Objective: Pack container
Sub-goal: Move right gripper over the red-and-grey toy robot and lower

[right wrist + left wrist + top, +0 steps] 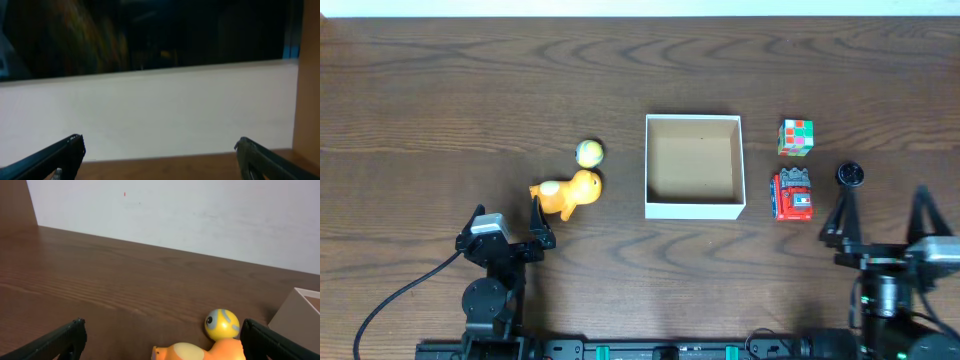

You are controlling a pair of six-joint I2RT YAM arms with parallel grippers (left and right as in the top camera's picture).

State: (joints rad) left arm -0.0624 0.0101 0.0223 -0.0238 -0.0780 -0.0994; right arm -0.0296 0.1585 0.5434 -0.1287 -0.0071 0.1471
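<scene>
Container [694,209] between both claws, well apart from each | left gripper [510,216] spread, empty | right gripper [885,206] spread, empty

We see a white-walled container [694,209] brown inside, an orange toy [570,192], a yellow-and-blue ball [590,153], a multicoloured cube [796,137], a red-and-grey toy [792,194], dark wood-grain table [440,100]

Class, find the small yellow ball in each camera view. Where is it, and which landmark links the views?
Overhead: yellow ball left of centre, just beyond the orange toy.
Left wrist: lower right, behind the orange toy.
Right wrist: not in it.
Shared landmark: the container, to the ball's right.
</scene>
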